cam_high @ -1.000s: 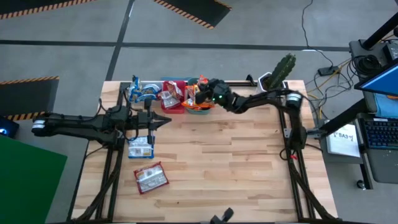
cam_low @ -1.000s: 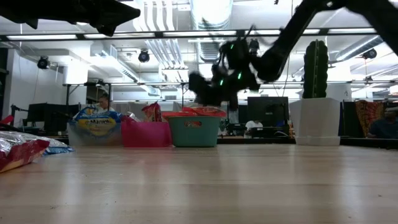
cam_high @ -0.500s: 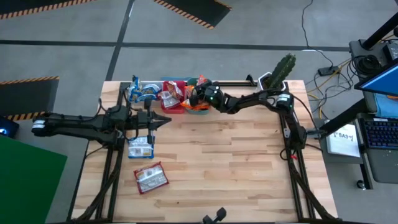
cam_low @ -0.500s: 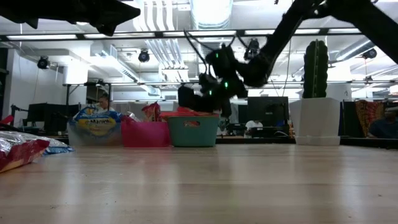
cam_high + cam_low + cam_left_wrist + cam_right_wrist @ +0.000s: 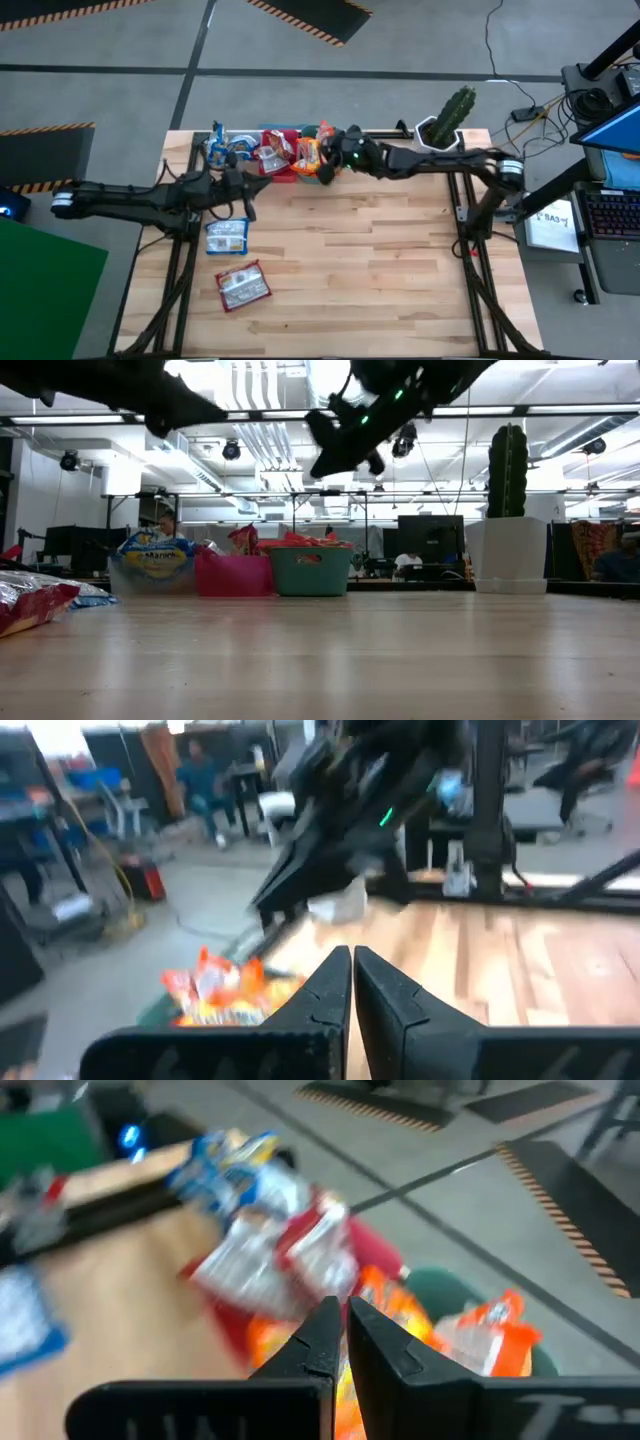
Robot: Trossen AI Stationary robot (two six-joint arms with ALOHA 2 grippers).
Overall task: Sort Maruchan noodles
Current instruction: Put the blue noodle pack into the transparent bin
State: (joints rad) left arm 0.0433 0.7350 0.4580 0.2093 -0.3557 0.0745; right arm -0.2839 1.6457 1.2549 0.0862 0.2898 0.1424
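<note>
Three bins stand in a row at the table's far edge: a clear bin point(image 5: 226, 150) with blue Maruchan noodles, a red bin point(image 5: 276, 157) with red packets, and a teal bin point(image 5: 318, 170) with orange packets point(image 5: 470, 1330). A blue packet point(image 5: 225, 237) and a red packet point(image 5: 243, 286) lie flat on the table's left part. My right gripper point(image 5: 326, 165) hangs shut and empty above the teal bin. My left gripper point(image 5: 255, 184) is shut, level above the table just in front of the bins, holding nothing.
A cactus in a white pot point(image 5: 445, 120) stands at the far right corner. The table's middle and right part point(image 5: 380, 260) is bare wood. Beyond the table the low view shows a room with desks and a seated person point(image 5: 165, 525).
My right gripper has risen from just over the teal bin to well above it, its arm stretching out, with nothing between its fingers. My left gripper has turned a little on its wrist, shifting slightly.
</note>
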